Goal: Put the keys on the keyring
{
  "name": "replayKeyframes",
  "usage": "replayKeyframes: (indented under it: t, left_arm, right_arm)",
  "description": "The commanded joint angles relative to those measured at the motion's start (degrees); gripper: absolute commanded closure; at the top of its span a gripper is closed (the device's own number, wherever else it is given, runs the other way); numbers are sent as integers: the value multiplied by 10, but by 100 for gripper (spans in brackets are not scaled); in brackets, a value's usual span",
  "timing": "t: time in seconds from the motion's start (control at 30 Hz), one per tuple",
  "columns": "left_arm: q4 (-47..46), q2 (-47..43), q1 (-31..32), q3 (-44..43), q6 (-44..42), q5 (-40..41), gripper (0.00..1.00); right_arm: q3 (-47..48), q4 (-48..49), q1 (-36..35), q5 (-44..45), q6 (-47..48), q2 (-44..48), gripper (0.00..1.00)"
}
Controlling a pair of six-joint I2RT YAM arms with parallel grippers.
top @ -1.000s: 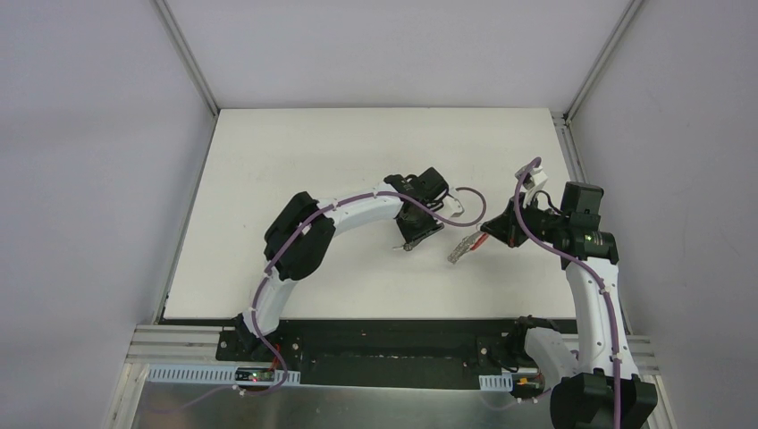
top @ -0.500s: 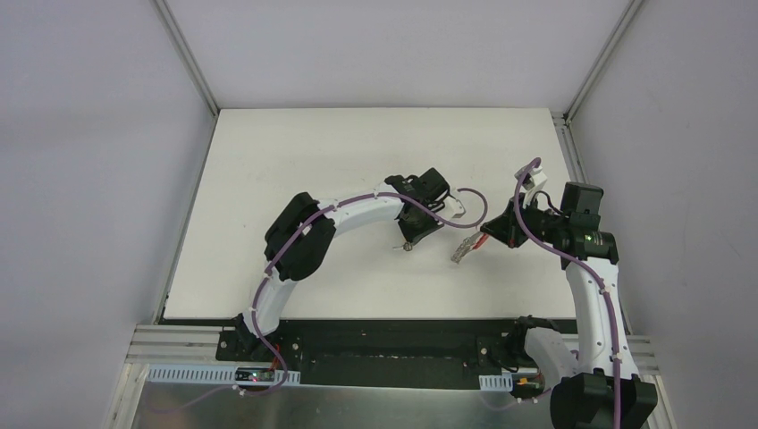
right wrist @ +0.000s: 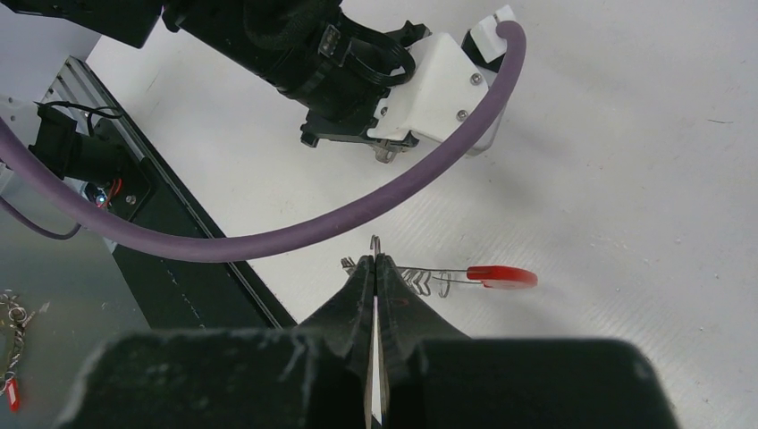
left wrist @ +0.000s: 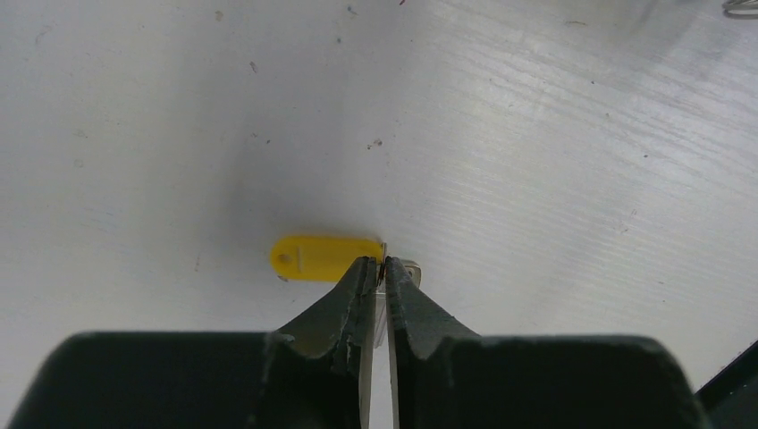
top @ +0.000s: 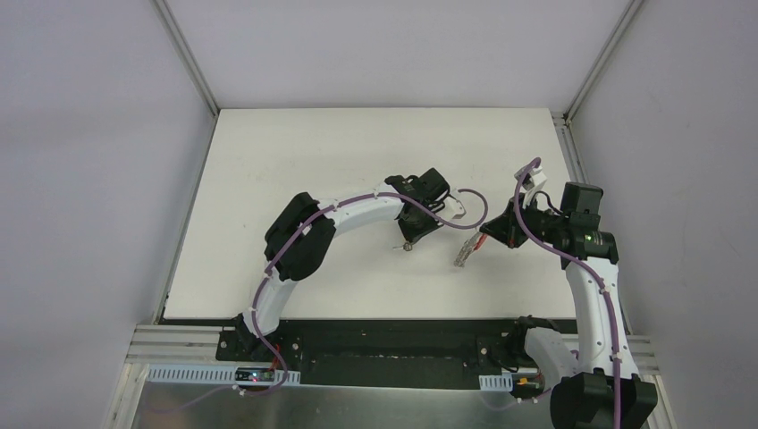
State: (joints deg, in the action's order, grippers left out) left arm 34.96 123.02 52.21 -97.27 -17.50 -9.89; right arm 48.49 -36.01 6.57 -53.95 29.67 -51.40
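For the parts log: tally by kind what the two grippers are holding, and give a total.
key, yellow head: 1
keyring, red and silver: 1
Total: 2

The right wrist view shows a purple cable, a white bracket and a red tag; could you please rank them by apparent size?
Largest: the purple cable, sweeping across most of the view.
Middle: the white bracket.
Smallest: the red tag, clearly smaller than the other two as it looks here.
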Motion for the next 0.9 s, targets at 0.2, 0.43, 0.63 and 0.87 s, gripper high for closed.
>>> replayKeyframes:
  t: [0.2, 0.43, 0.63, 0.87]
  left_arm:
    - [14, 1, 5, -5, -16, -10, 100]
    - [16, -41, -1, 12, -15, -36, 100]
    - [0, -136, -21, 63, -27, -81, 100]
    - [-28, -261, -30, 129, -38, -109, 100]
  right_arm:
    - [8, -2, 5, -27, 15, -3, 100]
    - [19, -11, 5, -42, 23, -14, 100]
    - [48, -51, 4, -84, 59, -35, 100]
    - [60, -40, -13, -153, 76, -56, 100]
